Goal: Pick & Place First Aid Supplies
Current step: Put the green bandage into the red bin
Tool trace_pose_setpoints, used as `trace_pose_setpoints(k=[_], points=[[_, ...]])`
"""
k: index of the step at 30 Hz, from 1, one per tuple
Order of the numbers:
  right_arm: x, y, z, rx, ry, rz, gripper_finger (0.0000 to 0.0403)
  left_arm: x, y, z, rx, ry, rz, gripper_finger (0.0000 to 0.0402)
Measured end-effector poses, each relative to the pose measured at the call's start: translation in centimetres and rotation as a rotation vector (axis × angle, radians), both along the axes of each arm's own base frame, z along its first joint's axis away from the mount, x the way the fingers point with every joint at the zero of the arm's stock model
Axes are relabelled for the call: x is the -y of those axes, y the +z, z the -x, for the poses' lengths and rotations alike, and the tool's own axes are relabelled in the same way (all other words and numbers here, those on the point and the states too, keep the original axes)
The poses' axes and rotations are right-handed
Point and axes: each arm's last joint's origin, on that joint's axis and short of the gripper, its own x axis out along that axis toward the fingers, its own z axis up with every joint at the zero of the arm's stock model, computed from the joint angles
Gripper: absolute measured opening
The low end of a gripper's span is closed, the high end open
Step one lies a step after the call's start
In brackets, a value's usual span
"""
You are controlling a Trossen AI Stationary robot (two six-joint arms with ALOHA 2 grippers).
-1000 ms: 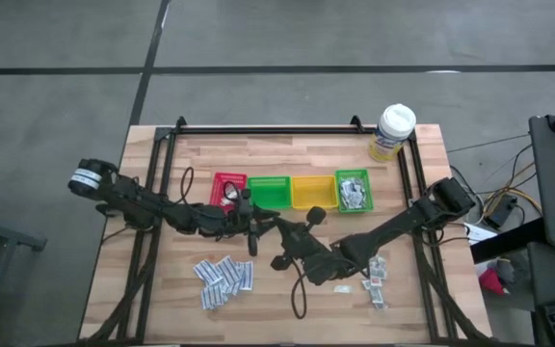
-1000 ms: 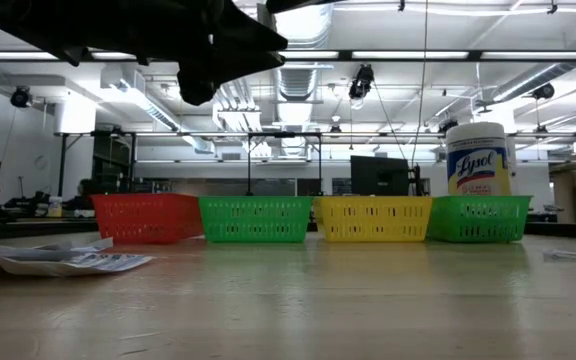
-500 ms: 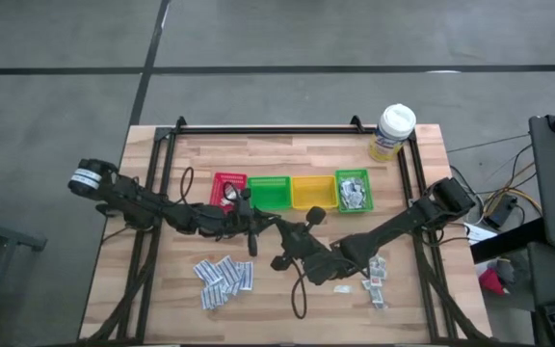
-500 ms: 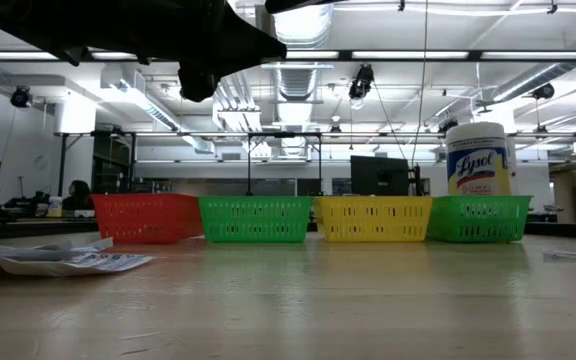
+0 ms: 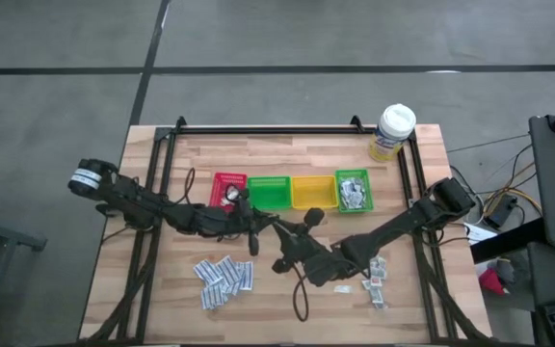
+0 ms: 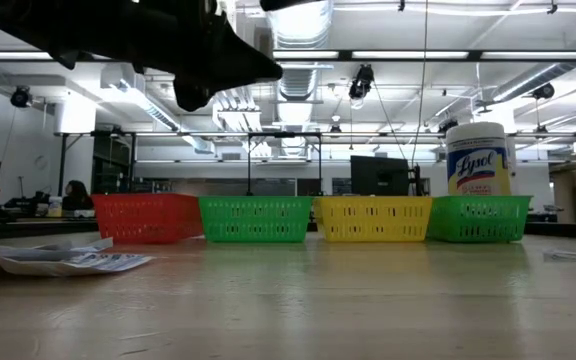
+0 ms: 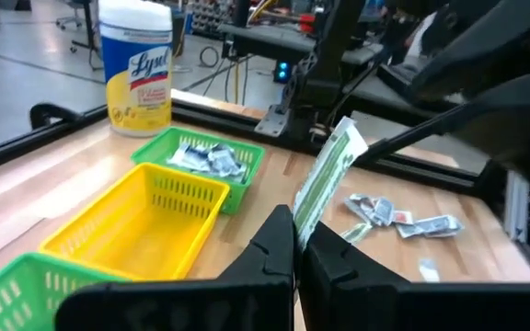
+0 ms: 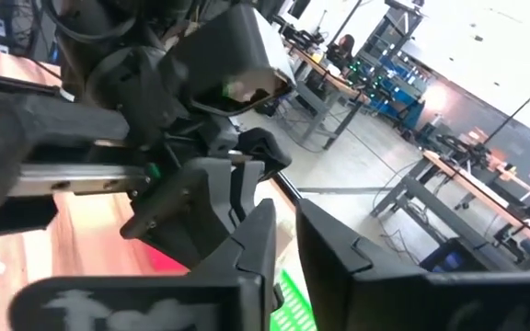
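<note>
Wooden planks make up the table top [image 5: 287, 308], framed by a black rail, with a grey concrete floor around it. Across the table's middle runs a row of four small bins: red bin [image 5: 222, 181], green bin [image 5: 271, 192], yellow bin [image 5: 308, 192] and a second green bin [image 5: 353, 190] that already holds a heap of sachets. At 1 o'clock from that row stands the yellow wipes tub [image 5: 392, 132] with its white lid.

Reaching in from 9 o'clock, the left arm places the left gripper [image 7: 294, 241] above the table centre, just at 6 o'clock of the bins; its fingers are pinched together on one pale green sachet [image 7: 328, 175], which stands upright between the tips. From 3 o'clock the right arm brings the right gripper [image 8: 283, 230] right up against it; its fingers stand a narrow gap apart, the sachet's pale end seen between them.

One loose cluster of sachets [image 5: 224, 278] lies at 7 o'clock on the table, another cluster [image 5: 378, 276] at 5 o'clock.
</note>
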Motion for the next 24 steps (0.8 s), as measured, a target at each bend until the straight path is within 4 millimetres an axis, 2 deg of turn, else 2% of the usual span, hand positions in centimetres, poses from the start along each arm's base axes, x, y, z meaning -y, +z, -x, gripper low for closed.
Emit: trace_pose_setpoints(k=[6,13,19,24], points=[[-0.7,0.0,0.4,-0.03,0.007,0.037,0.0095,-0.4,-1.0,0.3,-0.095,0.12,-0.012,0.0],[-2.0,-1.5,2.3,-0.127,-0.056,0.103,0.0116,-1.8,-2.8,0.8,-0.234,0.297,0.067,0.0],[-2.3,-3.0,5.3,-0.163,-0.073,0.003,0.0118,-3.6,-3.7,1.2,-0.308,0.379,0.175,0.0],[-2.2,-3.5,7.6,-0.279,-0.054,-0.135,0.0118,-5.2,-3.6,1.9,-0.367,0.411,0.245,0.0]])
